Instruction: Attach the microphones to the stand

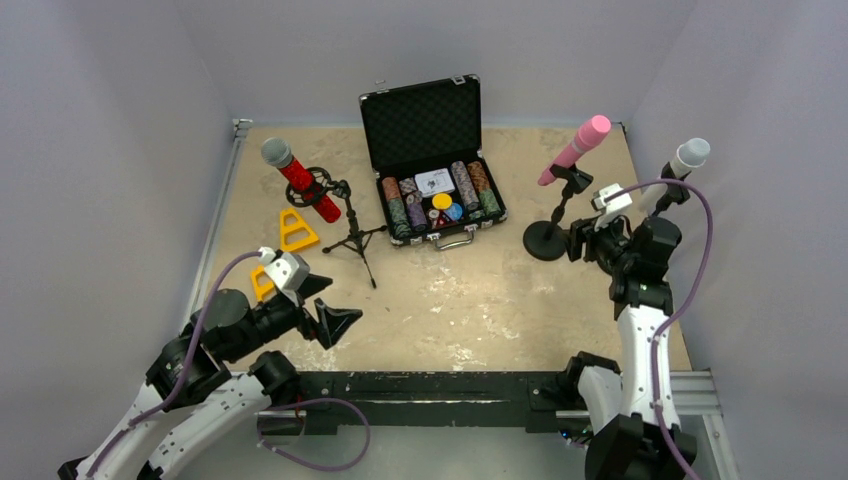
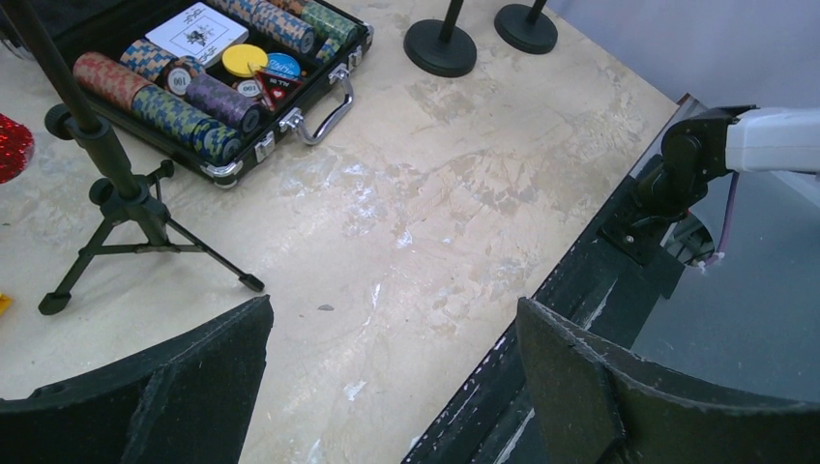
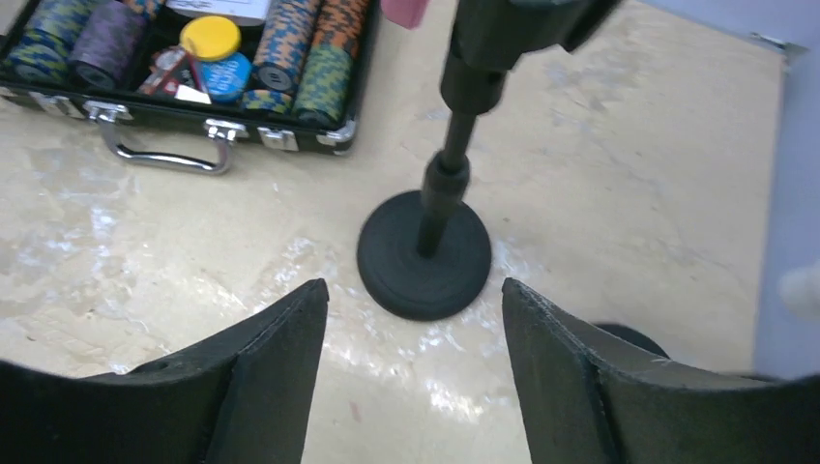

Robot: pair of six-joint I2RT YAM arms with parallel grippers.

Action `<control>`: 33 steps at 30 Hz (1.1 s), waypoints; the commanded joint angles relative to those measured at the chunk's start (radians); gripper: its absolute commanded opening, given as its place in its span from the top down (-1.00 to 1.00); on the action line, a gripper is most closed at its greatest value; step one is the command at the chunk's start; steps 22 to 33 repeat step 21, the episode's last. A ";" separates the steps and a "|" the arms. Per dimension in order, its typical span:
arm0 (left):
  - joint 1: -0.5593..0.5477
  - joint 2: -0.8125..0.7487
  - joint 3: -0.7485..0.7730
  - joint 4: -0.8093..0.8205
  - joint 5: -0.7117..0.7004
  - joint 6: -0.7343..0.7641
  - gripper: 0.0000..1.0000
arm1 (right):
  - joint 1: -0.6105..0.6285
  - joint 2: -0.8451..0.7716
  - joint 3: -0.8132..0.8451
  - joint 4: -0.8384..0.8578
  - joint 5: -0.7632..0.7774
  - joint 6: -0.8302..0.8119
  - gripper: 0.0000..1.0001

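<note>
The glittery red microphone (image 1: 300, 182) leans in the ring clip of a black tripod stand (image 1: 352, 232) at the left; a piece of it shows in the left wrist view (image 2: 12, 145) beside the tripod (image 2: 108, 188). The pink microphone (image 1: 575, 148) sits in the clip of a round-base stand (image 1: 546, 241). The white microphone (image 1: 686, 158) sits on a stand at the far right, partly hidden by my right arm. My left gripper (image 1: 336, 318) (image 2: 392, 319) is open and empty near the table's front edge. My right gripper (image 1: 580, 240) (image 3: 414, 290) is open and empty, just short of the pink microphone's stand base (image 3: 424, 253).
An open black case of poker chips (image 1: 432, 190) (image 2: 208, 87) (image 3: 193, 68) stands at the back middle. Two yellow triangular pieces (image 1: 297, 230) lie at the left. A black rail (image 1: 420, 385) runs along the front edge. Walls close in on both sides.
</note>
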 commanded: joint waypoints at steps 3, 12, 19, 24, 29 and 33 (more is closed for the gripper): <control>0.003 0.017 0.150 -0.076 -0.113 0.004 -0.99 | -0.052 -0.208 0.138 -0.270 0.131 0.027 -0.80; 0.003 0.189 0.374 -0.163 -0.402 0.122 -0.99 | -0.064 -0.342 0.373 -0.361 0.233 0.438 -0.87; 0.002 0.136 0.391 -0.184 -0.370 0.100 -0.99 | -0.065 -0.307 0.487 -0.401 0.258 0.409 -0.91; 0.003 0.108 0.385 -0.191 -0.366 0.090 -0.99 | -0.064 -0.295 0.494 -0.392 0.268 0.399 -0.94; 0.003 0.108 0.385 -0.191 -0.366 0.090 -0.99 | -0.064 -0.295 0.494 -0.392 0.268 0.399 -0.94; 0.003 0.108 0.385 -0.191 -0.366 0.090 -0.99 | -0.064 -0.295 0.494 -0.392 0.268 0.399 -0.94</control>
